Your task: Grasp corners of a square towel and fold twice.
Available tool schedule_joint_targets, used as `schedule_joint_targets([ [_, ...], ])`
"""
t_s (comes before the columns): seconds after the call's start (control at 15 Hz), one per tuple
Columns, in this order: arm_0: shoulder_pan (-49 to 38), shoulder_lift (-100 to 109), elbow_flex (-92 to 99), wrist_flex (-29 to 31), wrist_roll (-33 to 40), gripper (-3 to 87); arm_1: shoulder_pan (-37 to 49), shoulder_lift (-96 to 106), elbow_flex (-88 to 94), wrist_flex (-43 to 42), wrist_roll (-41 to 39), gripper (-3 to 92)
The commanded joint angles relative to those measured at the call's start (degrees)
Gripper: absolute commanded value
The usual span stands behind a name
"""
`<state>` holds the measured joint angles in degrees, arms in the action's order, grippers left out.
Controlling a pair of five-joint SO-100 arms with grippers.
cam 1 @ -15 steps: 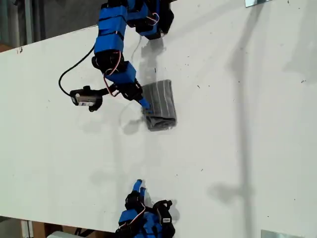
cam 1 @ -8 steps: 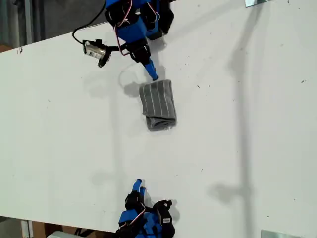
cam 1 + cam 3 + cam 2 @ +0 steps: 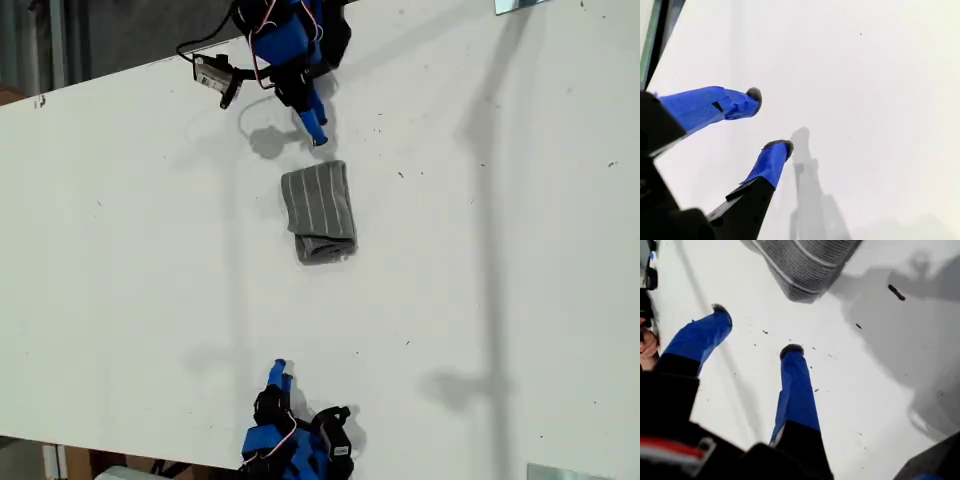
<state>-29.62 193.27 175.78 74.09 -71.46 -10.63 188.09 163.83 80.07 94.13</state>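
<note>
The grey striped towel (image 3: 320, 210) lies folded into a narrow rectangle on the white table (image 3: 500, 250), with a rolled, bunched end toward the exterior view's bottom. My first gripper (image 3: 315, 130) hovers just beyond the towel's far end, near the exterior view's top, open and holding nothing. In the first wrist view the towel (image 3: 805, 260) shows ahead of the first gripper (image 3: 755, 330), apart from both blue fingers. My second gripper (image 3: 280, 375) rests open by the table's edge at the exterior view's bottom. The second wrist view shows my second gripper (image 3: 769, 120) over bare table.
A wrist camera (image 3: 215, 75) on a black cable juts from the first arm toward the exterior view's left. Metal brackets sit at the exterior view's top right (image 3: 520, 5) and bottom right (image 3: 570, 472). The table's edge (image 3: 100, 78) runs along the top left.
The first arm has drawn back from the towel toward the exterior view's top, its gripper now clear of the cloth. The towel stays folded in place. The second arm has not moved.
</note>
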Motion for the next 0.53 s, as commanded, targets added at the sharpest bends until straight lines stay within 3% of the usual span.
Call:
schedule_joint_targets([
  [0.0,1.5,4.7,2.3,1.2,-4.7,14.6,2.2,0.2,3.1,0.4,0.1,25.2],
  [0.2,16.1,5.4,2.7,1.0,-14.2,10.4,2.7,0.1,2.1,2.4,-8.5,22.0],
  [0.27,20.7,5.4,2.7,1.0,-14.2,10.4,3.6,0.1,2.1,2.4,-8.5,22.0],
  [0.33,22.3,5.4,2.7,1.0,-8.6,10.4,4.3,0.1,2.1,2.4,-8.5,22.0],
  [0.47,22.1,5.4,2.7,0.8,10.8,10.4,4.9,0.1,2.1,2.4,-8.5,22.0],
])
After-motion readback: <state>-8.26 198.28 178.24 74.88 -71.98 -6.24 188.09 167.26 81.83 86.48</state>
